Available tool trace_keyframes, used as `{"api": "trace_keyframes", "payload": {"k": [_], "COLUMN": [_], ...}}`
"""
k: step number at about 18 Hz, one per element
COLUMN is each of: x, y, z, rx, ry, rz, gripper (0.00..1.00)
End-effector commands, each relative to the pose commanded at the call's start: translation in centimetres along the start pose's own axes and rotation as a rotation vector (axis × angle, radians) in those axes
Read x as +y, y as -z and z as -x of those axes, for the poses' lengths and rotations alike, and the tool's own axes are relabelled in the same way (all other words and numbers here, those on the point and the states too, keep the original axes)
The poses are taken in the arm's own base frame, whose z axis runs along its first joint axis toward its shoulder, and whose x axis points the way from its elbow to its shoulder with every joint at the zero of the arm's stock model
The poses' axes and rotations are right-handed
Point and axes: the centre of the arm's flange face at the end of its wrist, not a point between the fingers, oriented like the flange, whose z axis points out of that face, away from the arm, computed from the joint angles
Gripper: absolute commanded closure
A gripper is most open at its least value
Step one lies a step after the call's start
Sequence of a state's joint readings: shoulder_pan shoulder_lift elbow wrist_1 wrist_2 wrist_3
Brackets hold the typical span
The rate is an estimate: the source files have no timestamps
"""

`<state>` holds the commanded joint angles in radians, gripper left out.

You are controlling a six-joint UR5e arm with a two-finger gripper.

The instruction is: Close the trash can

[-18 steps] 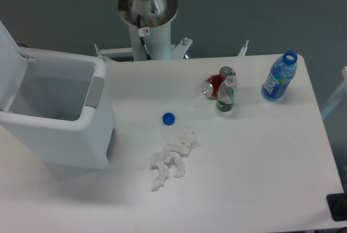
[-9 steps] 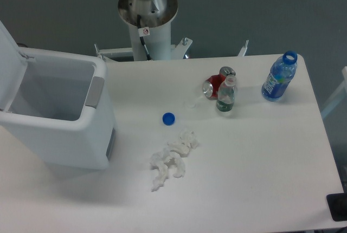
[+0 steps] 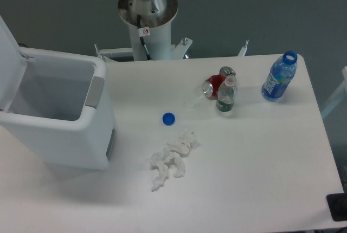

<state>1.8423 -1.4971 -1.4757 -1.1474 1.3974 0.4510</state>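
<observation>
The trash can (image 3: 57,116), a boxy smooth white plastic bin with rounded corners and a grey latch (image 3: 94,92), fills the left of the frame, its flat lid (image 3: 11,62) standing open and cut off by the left edge. On the white table (image 3: 255,162), crumpled white tissue (image 3: 171,158) lies at centre below a round blue bottle cap (image 3: 168,118). Upper right: a red can (image 3: 215,85) on its side, a small clear bottle (image 3: 226,97), an uncapped blue bottle (image 3: 279,76). Only the arm's base (image 3: 147,13) shows at top; the gripper is out of frame.
</observation>
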Motion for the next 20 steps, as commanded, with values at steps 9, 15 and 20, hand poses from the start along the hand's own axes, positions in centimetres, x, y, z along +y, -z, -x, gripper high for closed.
{"api": "trace_keyframes", "payload": {"k": [9,15,20], "x": [1.0,1.2,1.8], "y": [-0.9,-0.9,-0.9], "z": [1.9,2.2,4.3], "rx": [-0.045,-0.047,-0.069], "ry": [0.030,0.036,0.071], "rz": [0.039,0.041,0.047], "gripper": [1.00,1.00,1.00]}}
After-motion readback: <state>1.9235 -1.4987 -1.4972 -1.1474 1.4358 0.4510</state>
